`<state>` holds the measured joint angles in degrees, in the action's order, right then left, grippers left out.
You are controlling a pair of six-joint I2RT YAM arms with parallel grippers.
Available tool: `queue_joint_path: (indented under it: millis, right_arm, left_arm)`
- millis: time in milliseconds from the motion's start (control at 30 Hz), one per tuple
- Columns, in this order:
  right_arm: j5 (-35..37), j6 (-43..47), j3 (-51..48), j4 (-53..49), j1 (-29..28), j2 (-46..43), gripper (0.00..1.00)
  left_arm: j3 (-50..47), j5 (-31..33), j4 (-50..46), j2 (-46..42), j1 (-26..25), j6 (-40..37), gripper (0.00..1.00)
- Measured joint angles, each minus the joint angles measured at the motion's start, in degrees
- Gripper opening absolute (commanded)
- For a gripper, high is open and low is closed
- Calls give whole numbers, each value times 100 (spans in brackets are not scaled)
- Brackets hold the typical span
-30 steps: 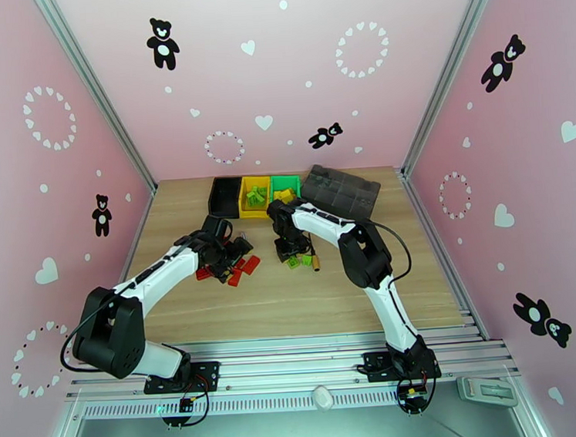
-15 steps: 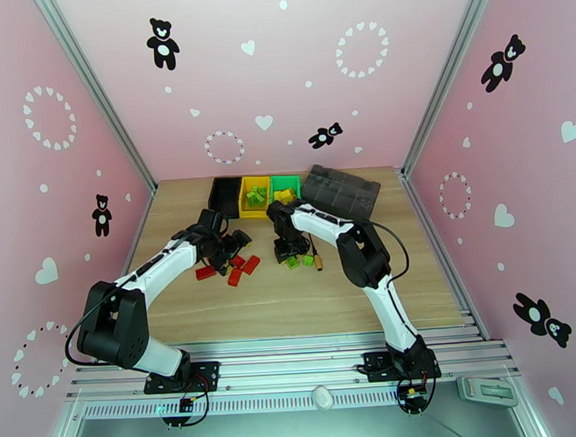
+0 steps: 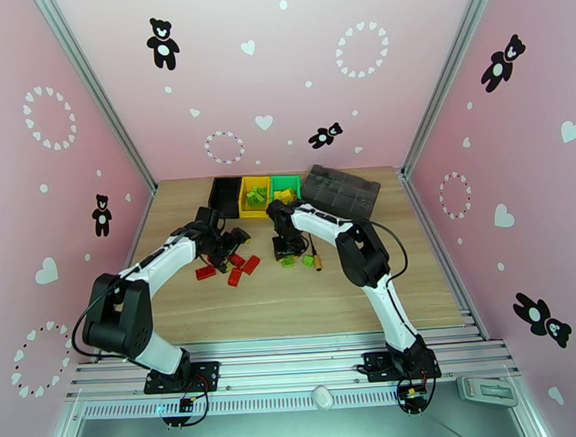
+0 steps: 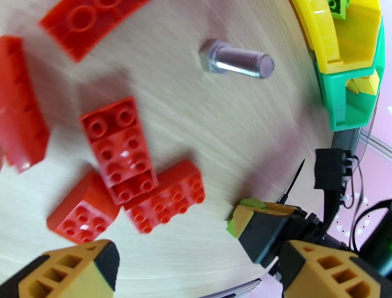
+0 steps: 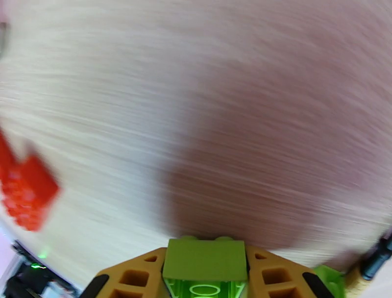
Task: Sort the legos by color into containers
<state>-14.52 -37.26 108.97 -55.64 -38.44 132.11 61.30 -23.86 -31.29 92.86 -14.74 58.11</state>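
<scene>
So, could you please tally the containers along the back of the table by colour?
Black bin: 1
Yellow bin: 1
Green bin: 1
Dark grey compartmented tray: 1
Total: 4

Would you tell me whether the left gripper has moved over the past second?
Yes. In the top view the left gripper has shifted only slightly and is still over the red bricks.
</scene>
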Motion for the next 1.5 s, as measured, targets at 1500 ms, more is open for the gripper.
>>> queue_joint_path:
  millis: [1500]
  right_arm:
    - [-1327,-2391,3410,1624,861,1165,63]
  left_arm:
    - [1766,-267,179,588,625,-92,91]
